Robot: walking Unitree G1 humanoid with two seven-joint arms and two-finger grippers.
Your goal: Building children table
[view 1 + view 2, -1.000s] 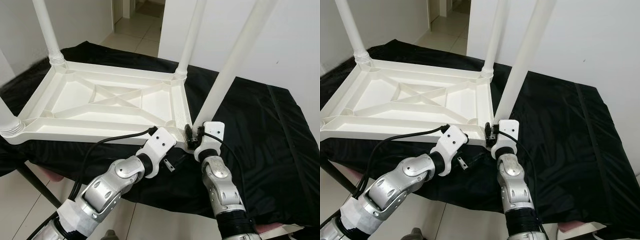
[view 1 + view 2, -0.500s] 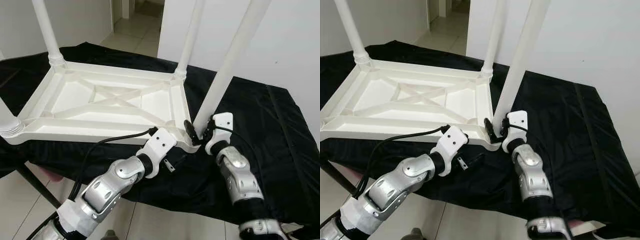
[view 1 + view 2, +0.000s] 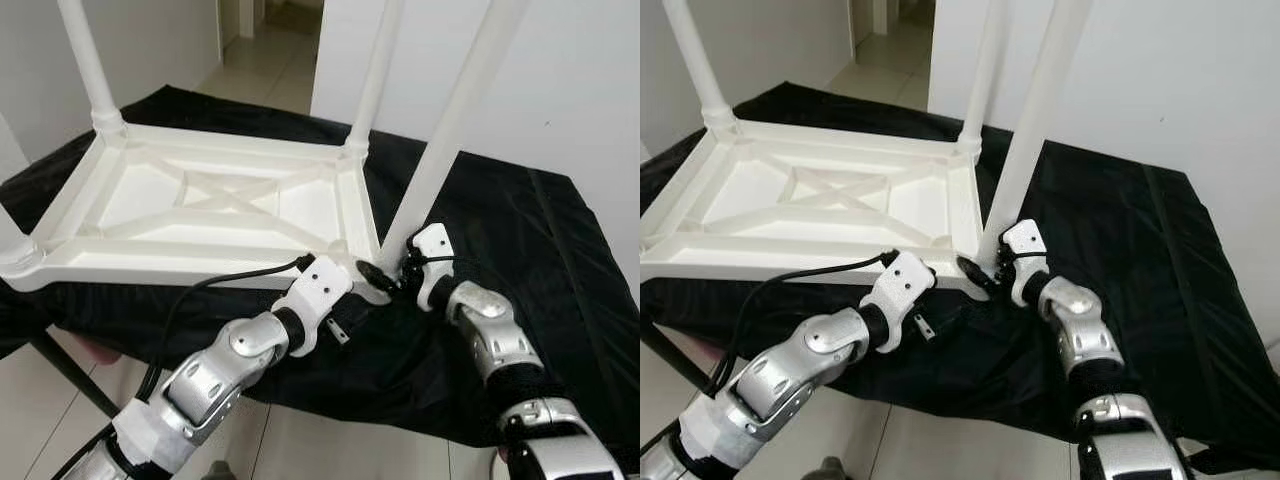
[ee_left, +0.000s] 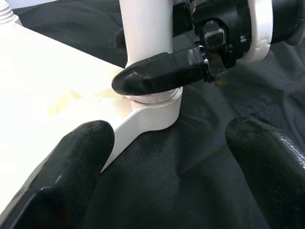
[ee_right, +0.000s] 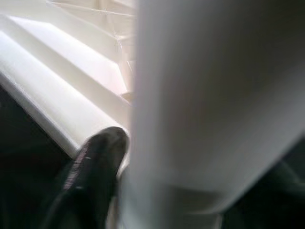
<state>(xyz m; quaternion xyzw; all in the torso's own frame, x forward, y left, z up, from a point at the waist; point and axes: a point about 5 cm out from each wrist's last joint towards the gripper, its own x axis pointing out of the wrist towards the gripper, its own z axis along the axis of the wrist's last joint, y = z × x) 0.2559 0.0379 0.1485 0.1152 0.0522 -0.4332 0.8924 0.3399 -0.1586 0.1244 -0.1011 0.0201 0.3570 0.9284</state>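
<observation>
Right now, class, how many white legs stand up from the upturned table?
4. Far left corner, far right corner, near left corner at the picture's edge, and the near right leg with the right pincer at its base.

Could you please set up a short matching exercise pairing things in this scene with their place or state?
1. right gripper
2. left gripper
3. tabletop
4. cloth

a. black, spread beneath everything
b. open, near the tabletop's corner
c. upside down, legs pointing up
d. at the base of the near leg

Pairs: 1-d, 2-b, 3-c, 4-a
</observation>
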